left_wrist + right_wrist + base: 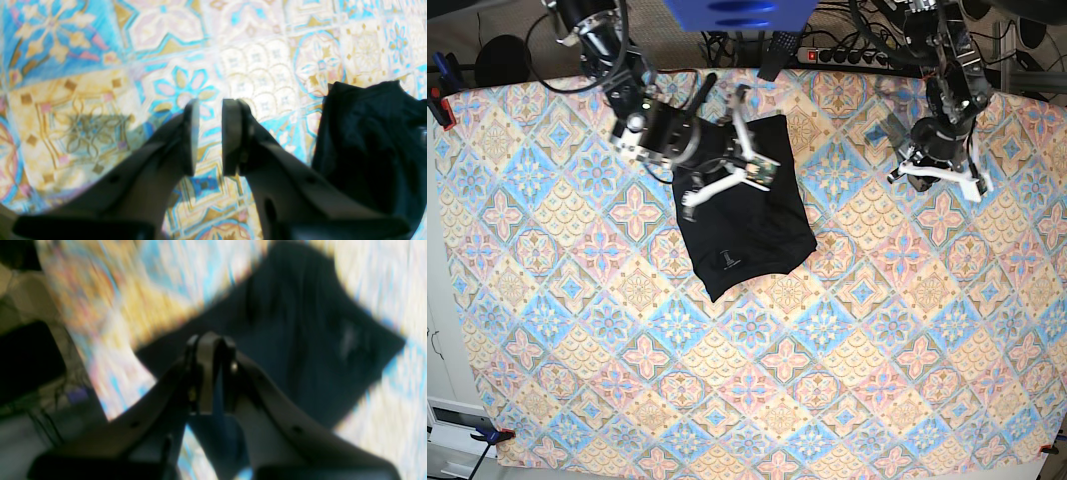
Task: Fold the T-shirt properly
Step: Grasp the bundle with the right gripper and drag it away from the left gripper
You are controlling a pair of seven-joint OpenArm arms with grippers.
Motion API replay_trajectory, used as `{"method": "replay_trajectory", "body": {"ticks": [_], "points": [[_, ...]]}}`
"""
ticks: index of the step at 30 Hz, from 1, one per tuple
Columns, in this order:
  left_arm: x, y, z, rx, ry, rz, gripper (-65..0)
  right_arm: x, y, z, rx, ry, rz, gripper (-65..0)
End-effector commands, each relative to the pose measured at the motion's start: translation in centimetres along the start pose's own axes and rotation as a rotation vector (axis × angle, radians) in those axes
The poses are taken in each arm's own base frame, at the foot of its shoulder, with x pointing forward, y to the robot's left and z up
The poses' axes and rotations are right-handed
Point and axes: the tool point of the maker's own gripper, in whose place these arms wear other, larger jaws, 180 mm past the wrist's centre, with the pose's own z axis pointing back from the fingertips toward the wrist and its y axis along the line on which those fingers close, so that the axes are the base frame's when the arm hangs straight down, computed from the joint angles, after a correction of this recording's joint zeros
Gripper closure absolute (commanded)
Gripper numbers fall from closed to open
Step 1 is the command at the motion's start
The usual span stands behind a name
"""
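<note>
While looking down from the base view, found the T-shirt [745, 215] lying on the patterned desk [827, 380], left of centre and toward the far edge. Saw it gathered into a rough black rectangle, tilted, with a small white label mark [727, 265] near its near-left corner.

Found the right gripper [722, 170] over the far part of the T-shirt, on the scene's left, its white fingers [717, 185] against the black cloth. Got only a motion-blurred picture from the right wrist view: made out the gripper [210, 373] above the dark T-shirt [300, 350], fingertips very close together with a thin slit between. Found it closed, but could not tell whether pinching any cloth. Noted a pale smear [347, 336] on the cloth there, too blurred to name.

Found the left gripper [939, 178] on the scene's right, near the far edge, over bare desk and well apart from the T-shirt. Saw it in the left wrist view [210, 136] with a clear gap between the pads [191, 136], holding nothing, only the patterned desk [100, 100] beneath. Saw the T-shirt [367, 140] at the right edge of that view, beside the gripper and not touching it.
</note>
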Motion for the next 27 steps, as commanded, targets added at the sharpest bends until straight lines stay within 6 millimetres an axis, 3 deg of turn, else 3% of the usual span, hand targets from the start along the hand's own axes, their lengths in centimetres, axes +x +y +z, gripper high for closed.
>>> {"method": "replay_trajectory", "body": {"ticks": [1, 7, 15, 24, 27], "points": [[0.7, -0.2, 0.3, -0.014, -0.026, 0.003, -10.8, 1.6, -0.3, -0.1, -0.001, -0.048, 0.007, -4.5], [0.2, -0.2, 0.5, -0.033, -0.012, 0.03, -10.8, 3.1, -2.5, -3.0, 0.007, -0.048, -0.009, -4.5], [-0.2, -0.8, 0.7, -0.071, 0.002, 0.072, -10.8, 1.7, -4.1, -6.0, 0.045, -0.028, -0.052, -4.5], [-0.2, -0.9, 0.7, -0.077, 0.004, 0.077, -10.8, -2.3, -1.5, -9.2, 0.148, 0.0, -0.165, -4.5], [-0.3, -1.0, 0.7, -0.079, 0.006, 0.076, -10.8, -2.7, -0.7, -9.9, 0.172, -0.009, -0.195, -4.5]]}}
